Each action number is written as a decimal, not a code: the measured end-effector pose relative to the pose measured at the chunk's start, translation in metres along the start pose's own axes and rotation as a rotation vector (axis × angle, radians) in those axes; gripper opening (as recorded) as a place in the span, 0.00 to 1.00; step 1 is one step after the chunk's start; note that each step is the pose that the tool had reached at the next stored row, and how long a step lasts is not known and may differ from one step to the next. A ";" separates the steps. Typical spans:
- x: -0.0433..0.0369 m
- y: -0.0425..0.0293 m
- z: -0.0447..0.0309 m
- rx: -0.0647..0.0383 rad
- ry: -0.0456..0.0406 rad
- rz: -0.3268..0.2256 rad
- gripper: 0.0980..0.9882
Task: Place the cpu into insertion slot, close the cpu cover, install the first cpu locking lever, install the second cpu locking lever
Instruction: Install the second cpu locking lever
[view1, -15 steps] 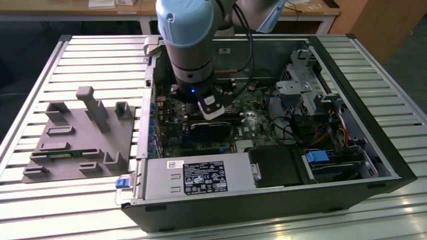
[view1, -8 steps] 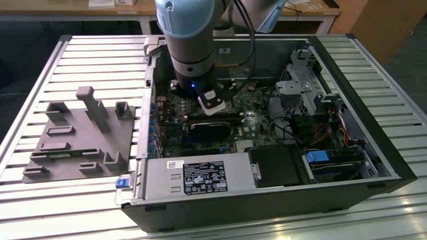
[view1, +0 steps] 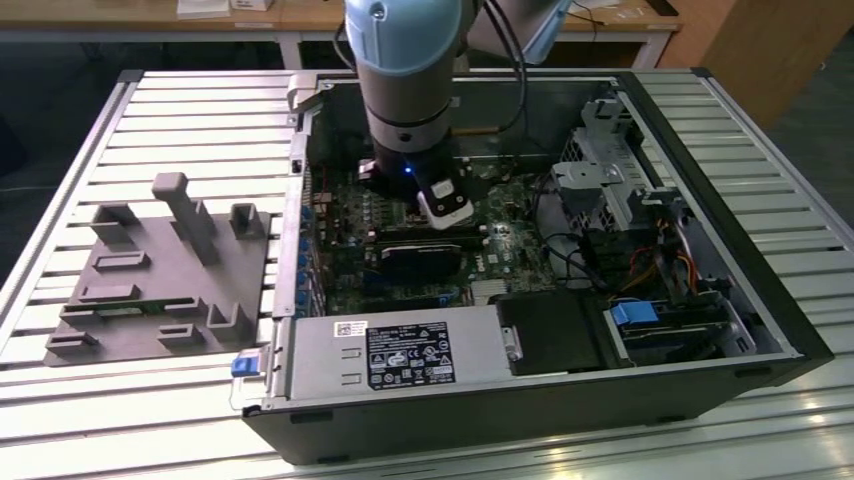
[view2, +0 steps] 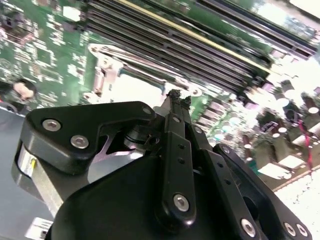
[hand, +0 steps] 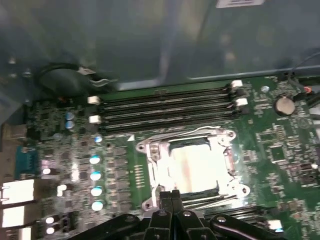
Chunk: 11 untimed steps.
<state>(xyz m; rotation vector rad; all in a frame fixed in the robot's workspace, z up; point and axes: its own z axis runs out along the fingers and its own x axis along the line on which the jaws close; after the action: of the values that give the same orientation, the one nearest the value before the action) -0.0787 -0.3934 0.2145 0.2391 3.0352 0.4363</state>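
Note:
In the first wrist view the cpu (hand: 194, 167) lies flat in the insertion slot (hand: 226, 176) as a bright silver square. The cpu cover (hand: 150, 159) lies as a silvery frame around it. A thin wire locking lever (hand: 170, 133) runs along the slot's side nearest the long black memory slots (hand: 165, 107). My gripper (hand: 172, 196) hangs just off the slot's opposite side, fingers pressed together with nothing between them. In the second wrist view the gripper (view2: 175, 96) points at the slot's metal rim (view2: 107, 75). The arm (view1: 407, 90) reaches down into the open computer case.
The case walls (view1: 694, 150) box in the motherboard (view1: 514, 245). A power supply (view1: 400, 355) and a drive cage (view1: 607, 190) sit beside the board in the exterior view. A grey holder fixture (view1: 160, 270) stands on the slatted table at the exterior view's left.

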 end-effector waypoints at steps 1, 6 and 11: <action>-0.0031 0.0004 0.0002 0.001 0.0008 0.000 0.00; -0.0190 0.0028 0.0017 0.004 0.0056 0.002 0.00; -0.0260 0.0066 0.0031 0.031 0.0040 0.001 0.00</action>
<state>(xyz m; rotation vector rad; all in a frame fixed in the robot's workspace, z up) -0.0519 -0.3905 0.2145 0.2414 3.0478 0.3902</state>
